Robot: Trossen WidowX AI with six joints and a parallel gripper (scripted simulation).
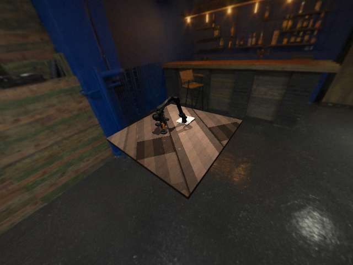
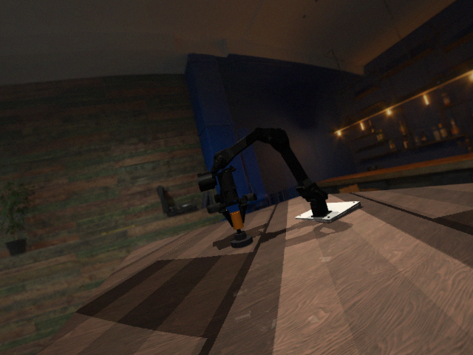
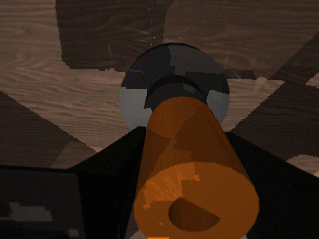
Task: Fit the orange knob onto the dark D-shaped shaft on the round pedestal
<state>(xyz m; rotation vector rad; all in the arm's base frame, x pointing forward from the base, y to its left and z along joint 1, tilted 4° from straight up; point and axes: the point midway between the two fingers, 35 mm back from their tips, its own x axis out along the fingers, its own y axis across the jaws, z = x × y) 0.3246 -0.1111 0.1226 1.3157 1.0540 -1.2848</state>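
The arm (image 1: 172, 99) (image 2: 269, 135) is mounted on a white plate (image 1: 192, 118) (image 2: 349, 206) at the far right of the work area, on the wooden table (image 1: 196, 154) (image 2: 305, 305) (image 3: 30, 85). From the plate it arches over to the left, and its gripper (image 1: 163, 125) (image 2: 236, 220) (image 3: 182, 137) points down. The fingers are closed on the knob (image 1: 163, 126) (image 2: 237, 220) (image 3: 184, 144), one on each side, and grip it firmly.

The knob is an orange cylinder. It is located directly above the pedestal (image 1: 164, 132) (image 2: 241, 241) (image 3: 135, 107), which is round, dark and stepped, and stands on the table to the left of the plate. A short length of the dark shaft (image 2: 239, 231) is visible between the knob's lower end and the pedestal; the knob is not seated. Whether the shaft tip has entered the hole cannot be determined. In the wrist view, the D-shaped hole (image 3: 191, 215) is visible in the knob's upper face.
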